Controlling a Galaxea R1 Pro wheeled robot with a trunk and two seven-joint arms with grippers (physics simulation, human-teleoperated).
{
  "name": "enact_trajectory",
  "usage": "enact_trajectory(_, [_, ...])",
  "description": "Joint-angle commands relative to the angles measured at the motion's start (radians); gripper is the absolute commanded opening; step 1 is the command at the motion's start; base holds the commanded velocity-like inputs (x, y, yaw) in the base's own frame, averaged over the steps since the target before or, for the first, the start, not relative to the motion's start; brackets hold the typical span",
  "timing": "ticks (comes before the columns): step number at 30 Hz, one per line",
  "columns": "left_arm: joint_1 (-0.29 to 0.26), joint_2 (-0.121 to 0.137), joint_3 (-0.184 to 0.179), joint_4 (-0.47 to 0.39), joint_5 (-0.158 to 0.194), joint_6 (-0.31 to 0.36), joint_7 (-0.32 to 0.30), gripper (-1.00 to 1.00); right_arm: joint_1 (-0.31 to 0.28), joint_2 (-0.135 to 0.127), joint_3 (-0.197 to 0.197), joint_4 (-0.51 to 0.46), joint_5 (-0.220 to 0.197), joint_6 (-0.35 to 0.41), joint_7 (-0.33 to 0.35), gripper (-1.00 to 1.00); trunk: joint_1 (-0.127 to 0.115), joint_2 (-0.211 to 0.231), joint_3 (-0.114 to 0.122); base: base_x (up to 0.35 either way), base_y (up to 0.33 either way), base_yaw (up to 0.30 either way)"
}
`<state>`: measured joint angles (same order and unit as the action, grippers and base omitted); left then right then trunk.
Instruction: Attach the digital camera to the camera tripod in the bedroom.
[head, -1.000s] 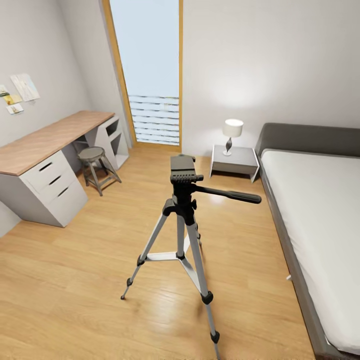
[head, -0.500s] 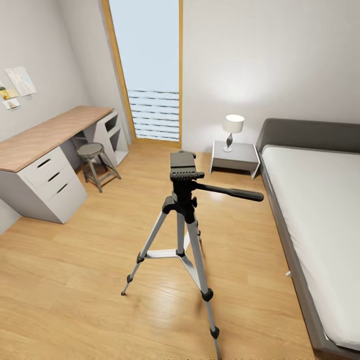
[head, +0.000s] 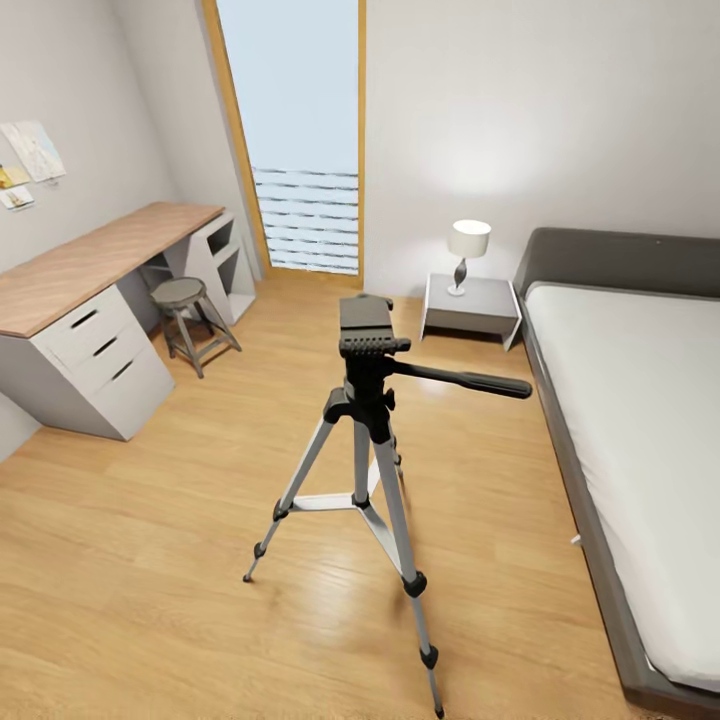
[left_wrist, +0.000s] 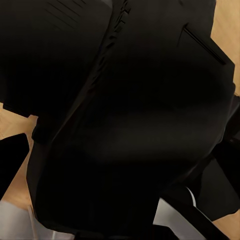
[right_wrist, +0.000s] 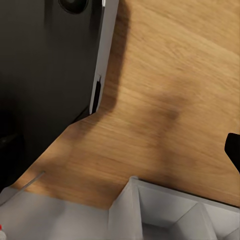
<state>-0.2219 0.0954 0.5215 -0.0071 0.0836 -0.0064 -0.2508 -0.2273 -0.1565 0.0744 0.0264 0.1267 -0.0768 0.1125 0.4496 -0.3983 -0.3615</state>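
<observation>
The tripod (head: 362, 440) is standing upright on the wood floor (head: 150, 560) in the middle of the bedroom, its three silver legs spreading out and its black head sitting bare on top. Its pan handle (head: 465, 380) is sticking out toward the bed (head: 640, 420), which is lying along the right. A nightstand (head: 471, 308) is sitting beside the bed's head, carrying a lit lamp (head: 467, 246). A desk (head: 85, 320) with drawers is running along the left wall, with a stool (head: 186, 315) standing near it. The tall window (head: 298, 135) is showing behind the tripod. The left wrist view is looking onto dark black surfaces that are too close to make out. The right wrist view is showing wood floor, a dark body and grey-white structure. For both grippers, whether the jaws are wide or narrow I cannot tell.
</observation>
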Motion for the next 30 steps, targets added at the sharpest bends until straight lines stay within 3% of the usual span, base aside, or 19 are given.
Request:
enact_trajectory(1, [-0.001, 0.0, -0.003, 0.001, 0.008, -0.001, -0.004, -1.0, -0.001, 0.0, 0.007, 0.003, 0.004, -0.006, 0.001, 1.0, 0.0, -0.002, -0.003, 0.0, 0.0, 0.0])
enact_trajectory(20, [-0.001, -0.009, -0.003, 0.003, 0.009, 0.009, 0.003, -1.0, -0.001, 0.0, 0.007, 0.003, 0.004, -0.006, 0.001, 1.0, 0.0, -0.002, -0.015, 0.0, 0.0, 0.0])
enact_trajectory(23, [-0.001, -0.01, -0.003, 0.004, 0.009, 0.007, 0.018, -1.0, -0.001, 0.0, 0.007, 0.003, 0.004, -0.006, 0.001, 1.0, 0.0, -0.002, -0.016, 0.0, 0.0, 0.0])
enact_trajectory(30, [-0.001, -0.038, -0.003, 0.003, 0.008, 0.001, 0.12, -1.0, -0.001, 0.003, 0.007, 0.003, 0.004, -0.006, 0.001, 1.0, 0.0, -0.002, -0.016, 0.0, 0.0, 0.0])
